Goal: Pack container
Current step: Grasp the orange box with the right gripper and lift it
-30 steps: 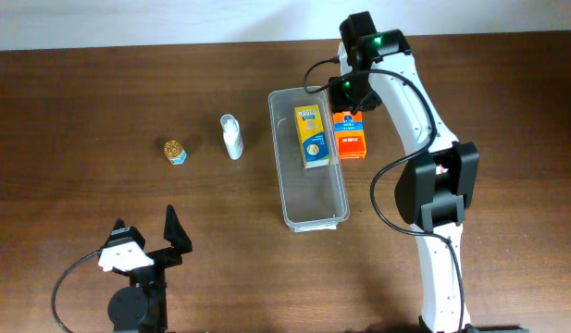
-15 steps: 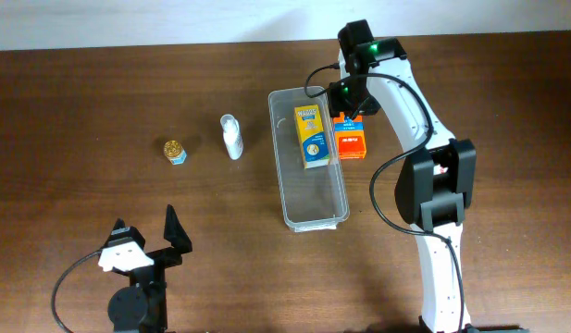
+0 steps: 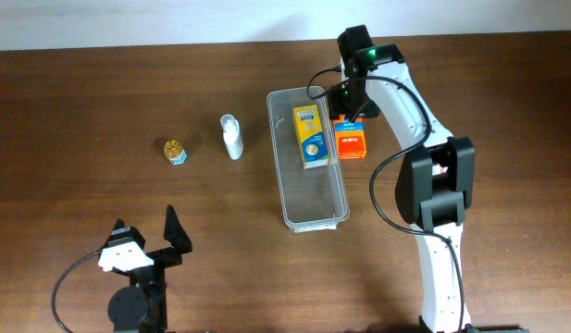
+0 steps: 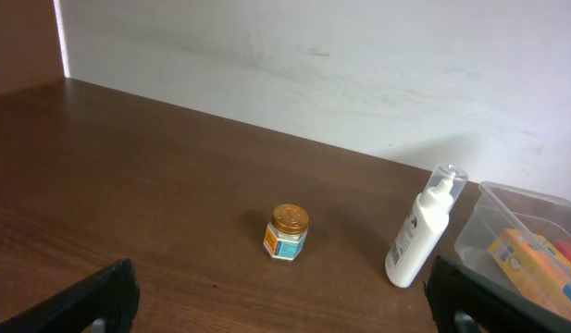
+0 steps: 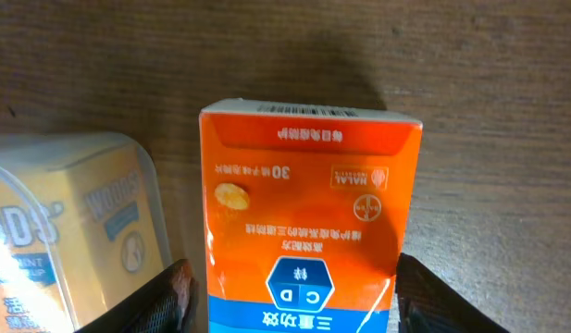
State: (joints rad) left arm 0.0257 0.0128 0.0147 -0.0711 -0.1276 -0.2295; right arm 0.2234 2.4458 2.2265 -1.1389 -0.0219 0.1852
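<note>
Overhead, the container (image 3: 277, 176) lies lengthwise on the brown table (image 3: 81, 92), a little right of the middle. It is a long clear bin, and a yellow box (image 3: 310, 136) rests flat in its far half. Just beside its right wall, outside on the wood, lies an orange box (image 3: 351, 143). The right gripper (image 3: 348, 113) hangs over that box's far end, with the white arm running back down the right side of the table.

From the right wrist, the orange box (image 5: 308, 231) fills the view and a dark finger (image 5: 165, 296) stands on each side of it. The jaws are parted. A thin strip of shadow shows between the near-left finger and the carton. On the other side I can't quite make out whether the finger touches it. The clear corner of the bin (image 5: 72, 153) sits just left of the box.

To the left of the bin a white pump bottle (image 3: 231, 137) stands on the table, and a small gold-lidded jar (image 3: 175, 151) stands farther left, apart from it. The left gripper (image 3: 144, 222) is held up at the near-left edge, well away from everything, with its jaws spread wide and nothing between them.
</note>
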